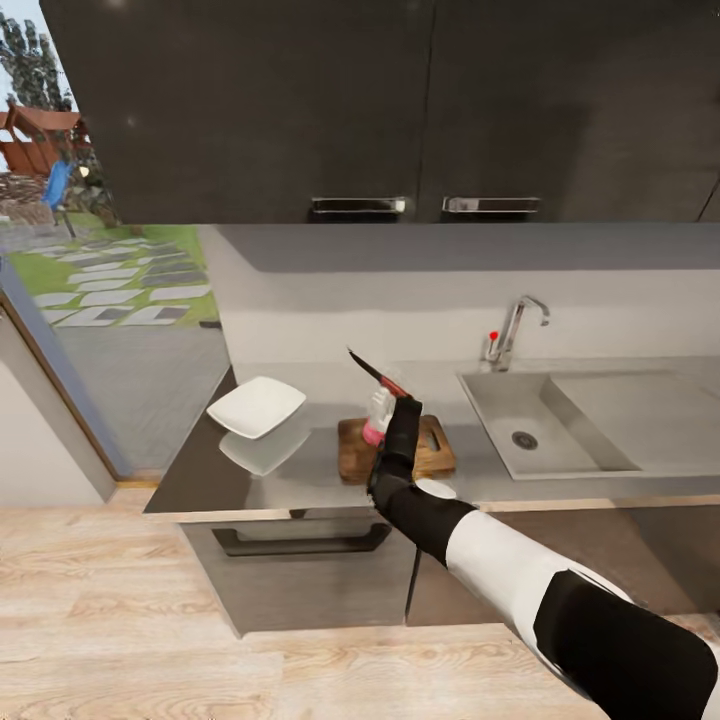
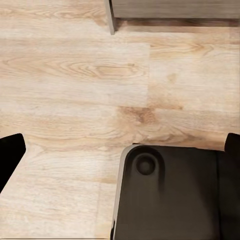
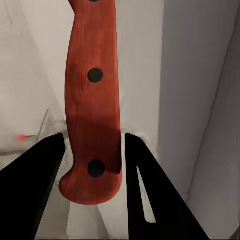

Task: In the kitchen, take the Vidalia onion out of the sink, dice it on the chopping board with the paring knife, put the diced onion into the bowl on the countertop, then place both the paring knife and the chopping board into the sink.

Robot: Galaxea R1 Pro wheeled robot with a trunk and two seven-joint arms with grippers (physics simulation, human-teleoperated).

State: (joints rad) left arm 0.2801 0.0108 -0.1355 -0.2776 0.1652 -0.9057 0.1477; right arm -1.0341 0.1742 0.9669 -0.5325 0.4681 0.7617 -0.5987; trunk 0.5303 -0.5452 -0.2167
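The right gripper [image 1: 378,418] clamps the paring knife [image 1: 376,372] by its red handle above the chopping board [image 1: 438,447] near the countertop's [image 1: 190,480] front edge, blade slanting up toward the backsplash (left gripper's state unclear).

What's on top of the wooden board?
A small pale piece, maybe onion, lies at the front edge of the board. The right gripper holds the knife up above it. The arm covers the middle, so anything lying there is hidden.
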